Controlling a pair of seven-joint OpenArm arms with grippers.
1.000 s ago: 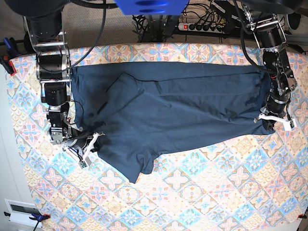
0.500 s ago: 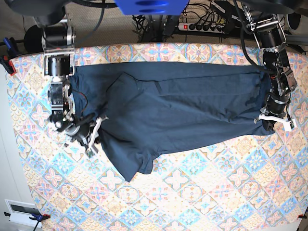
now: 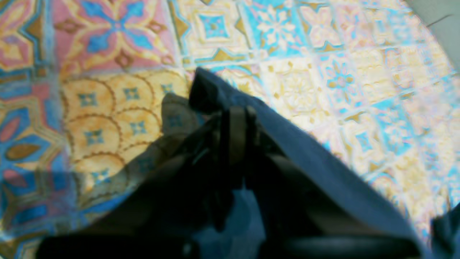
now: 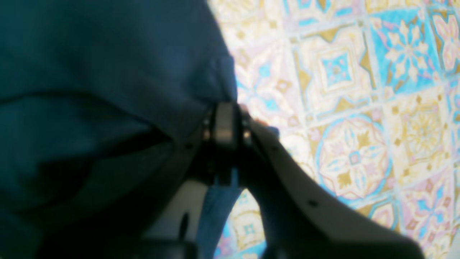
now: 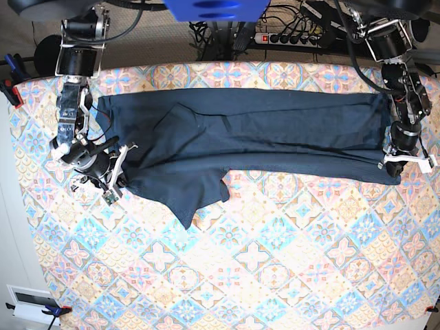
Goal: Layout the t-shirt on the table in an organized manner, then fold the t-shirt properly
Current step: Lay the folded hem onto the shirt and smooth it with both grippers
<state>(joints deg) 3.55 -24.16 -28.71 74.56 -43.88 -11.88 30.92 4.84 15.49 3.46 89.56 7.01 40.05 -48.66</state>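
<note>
The dark navy t-shirt [image 5: 261,137] lies stretched in a long band across the far part of the patterned table [image 5: 275,275], with one flap hanging toward me near the left. At the band's right end my left gripper [image 5: 402,167] is shut on the shirt's corner. The left wrist view shows this gripper [image 3: 233,122] pinching a navy fold [image 3: 323,162] just above the cloth. At the band's left end my right gripper [image 5: 117,180] is shut on the shirt's edge. In the right wrist view its fingers [image 4: 224,124] pinch the navy fabric [image 4: 107,72].
A power strip with cables [image 5: 289,38] lies behind the table's far edge. Clamps [image 5: 12,89] grip the tablecloth at the left edge. A white box [image 5: 31,302] sits off the near left corner. Patterned cloth fills the near half.
Both grippers have moved toward the far edge, still shut on the shirt. The shirt's near edge followed them, so the cloth now forms a narrower, straighter band.
</note>
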